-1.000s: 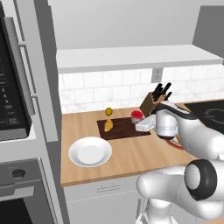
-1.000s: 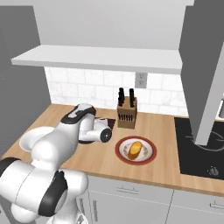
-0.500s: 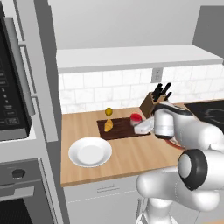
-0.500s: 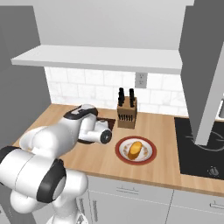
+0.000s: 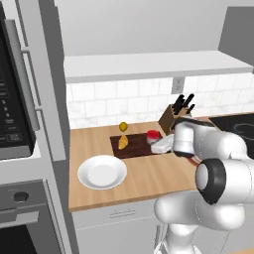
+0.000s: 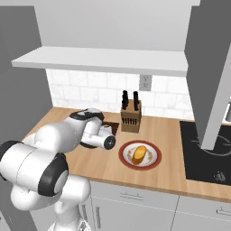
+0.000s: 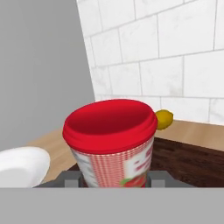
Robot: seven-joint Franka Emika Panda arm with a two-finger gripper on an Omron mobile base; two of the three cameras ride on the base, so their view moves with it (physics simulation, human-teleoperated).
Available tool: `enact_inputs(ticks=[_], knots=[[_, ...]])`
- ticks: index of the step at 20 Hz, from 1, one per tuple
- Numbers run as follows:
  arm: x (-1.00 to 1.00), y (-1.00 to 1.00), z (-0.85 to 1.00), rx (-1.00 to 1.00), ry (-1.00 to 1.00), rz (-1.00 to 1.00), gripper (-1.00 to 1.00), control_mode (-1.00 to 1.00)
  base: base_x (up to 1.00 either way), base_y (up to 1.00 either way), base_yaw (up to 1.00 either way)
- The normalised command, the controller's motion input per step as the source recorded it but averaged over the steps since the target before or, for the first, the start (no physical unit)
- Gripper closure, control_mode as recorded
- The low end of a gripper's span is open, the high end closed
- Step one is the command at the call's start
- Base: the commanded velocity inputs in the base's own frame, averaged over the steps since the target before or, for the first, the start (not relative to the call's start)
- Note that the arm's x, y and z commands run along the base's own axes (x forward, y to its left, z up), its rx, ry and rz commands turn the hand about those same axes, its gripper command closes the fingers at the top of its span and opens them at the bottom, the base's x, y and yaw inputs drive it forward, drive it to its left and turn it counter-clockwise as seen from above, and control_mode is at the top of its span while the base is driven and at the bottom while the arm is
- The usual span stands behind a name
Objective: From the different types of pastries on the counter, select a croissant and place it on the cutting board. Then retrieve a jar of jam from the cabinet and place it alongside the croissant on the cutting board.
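Now, jam over the board.
The pincer [image 7: 116, 181] grips the jar of jam [image 7: 111, 140] upright above the cutting board [image 5: 136, 147], just right of the croissant [image 5: 122, 142]; release comes straight down.

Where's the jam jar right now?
In the left base view the jam jar is at the right end of the cutting board, right of the croissant, between the gripper fingers.
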Motion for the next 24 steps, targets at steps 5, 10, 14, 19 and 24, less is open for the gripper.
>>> enact_inputs(ticks=[5,10,14,19,24], knots=[[0.15,0.07,-0.31,-0.01,0.0,0.0,1.0,-1.0,0.0,0.0,0.0],[0.15,0.0,-0.23,0.0,0.0,0.0,1.0,-1.0,0.0,0.0,0.0],[0.21,0.0,-0.2,0.0,0.0,0.0,1.0,-1.0,0.0,0.0,0.0],[0.27,0.0,-0.22,0.0,0.0,0.0,1.0,-1.0,0.0,0.0,0.0],[0.36,0.0,-0.27,0.0,0.0,0.0,1.0,-1.0,0.0,0.0,0.0]])
